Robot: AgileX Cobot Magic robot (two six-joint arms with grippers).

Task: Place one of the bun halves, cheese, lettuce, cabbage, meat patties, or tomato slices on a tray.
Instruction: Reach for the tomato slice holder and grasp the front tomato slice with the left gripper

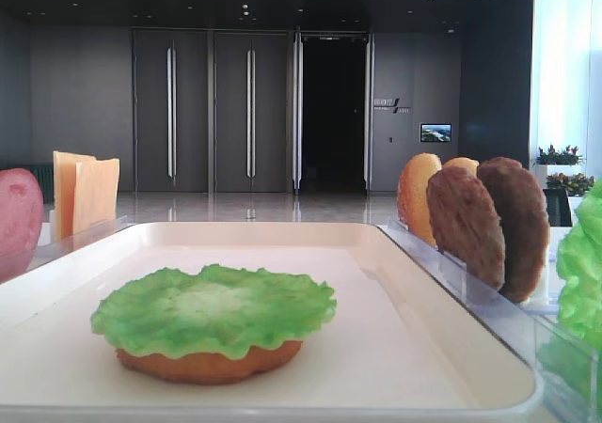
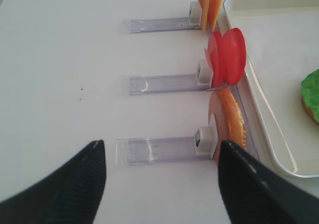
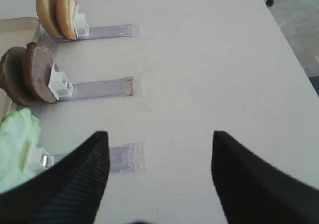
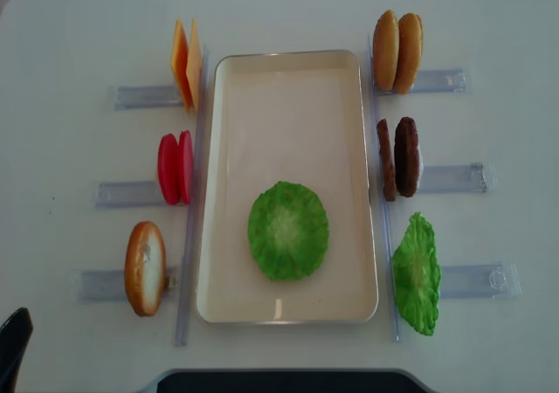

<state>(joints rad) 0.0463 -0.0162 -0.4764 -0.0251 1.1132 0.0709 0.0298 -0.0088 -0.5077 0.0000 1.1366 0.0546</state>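
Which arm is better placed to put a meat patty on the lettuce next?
Probably the right. The meat patties stand in a holder on the right of the tray, and the right wrist view shows them just ahead of the open right gripper. The left gripper faces the tomato slices instead.

Beneath the lettuce (image 1: 214,308) on the tray (image 1: 404,348), only the bun half's (image 1: 209,363) orange rim shows. Left of the tray, a tomato slice (image 1: 19,218) is cut by the frame edge.
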